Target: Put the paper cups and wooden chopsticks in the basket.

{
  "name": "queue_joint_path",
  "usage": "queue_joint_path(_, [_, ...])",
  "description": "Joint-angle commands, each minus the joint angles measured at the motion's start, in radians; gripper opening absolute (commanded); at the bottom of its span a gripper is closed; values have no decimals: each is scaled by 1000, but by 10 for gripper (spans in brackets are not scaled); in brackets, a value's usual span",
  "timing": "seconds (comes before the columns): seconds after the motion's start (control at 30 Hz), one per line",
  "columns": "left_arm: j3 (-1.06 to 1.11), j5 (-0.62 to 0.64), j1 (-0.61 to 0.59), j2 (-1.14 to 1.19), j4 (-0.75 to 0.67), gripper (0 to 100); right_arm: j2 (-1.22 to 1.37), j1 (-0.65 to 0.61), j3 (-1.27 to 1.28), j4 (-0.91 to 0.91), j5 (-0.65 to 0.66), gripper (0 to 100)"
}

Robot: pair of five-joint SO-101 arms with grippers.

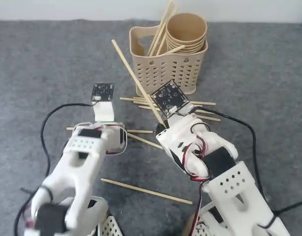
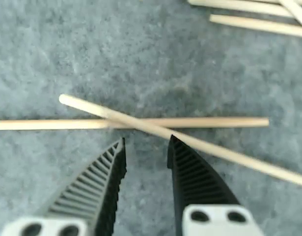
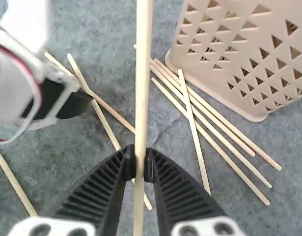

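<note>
Lot: wooden chopsticks, loose, on a grey felt-covered counter (image 1: 42, 64). Handling, as judged: very light, stiff, thin and smooth. Each is apt to roll or pivot in a pinch, and to lever if taken near one end. It is best gripped near mid-length, with the pads square across the narrow width.

Item in hand: held chopstick (image 3: 142, 73), clamped between the closed fingers of the right hand (image 3: 140, 166). The grip is low on its length, and the greater part stands out beyond the fingertips. In the high view it slants from frame centre up and left (image 1: 133, 76), with its tip near the left wall of the basket (image 1: 165, 71).

Basket: upper centre of frame, holding a stack of paper cups (image 1: 186, 29) and several upright chopsticks (image 1: 161, 27). The cups are judged light and easily crushed.

Right arm: rises from lower right, with its wrist pitched toward the basket.

Left hand (image 2: 146, 157): released, fingers spread. It is pointed down close over a crossed pair (image 2: 128, 122) of chopsticks lying on the counter, with the crossing just ahead of the fingertips. Whether a fingertip touches either stick cannot be told.

Left arm: rises from lower left, with its wrist at centre-left of frame.

Also loose: a sheaf (image 1: 205, 103) lying just in front of the basket, and 1 single chopstick (image 1: 146, 190) at lower centre.
</note>
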Motion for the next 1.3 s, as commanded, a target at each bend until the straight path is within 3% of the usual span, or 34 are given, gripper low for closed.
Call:
queue_joint_path(0.0, [-140,54,11,110,23,130,-36,-7,-5,-24,-5,9])
queue_joint_path(0.2, [-176,106,12,135,17,130,-35,-12,18,-25,74,9])
queue_joint_path(0.8, [-220,167,-15,180,-57,127,-35,-12,25,-19,78,9])
queue_joint_path(1.07, [-323,258,-20,287,37,126,-35,-13,25,-18,80,9])
queue_joint_path(1.27, [-328,338,-115,201,92,126,-35,-10,38,-19,115,9])
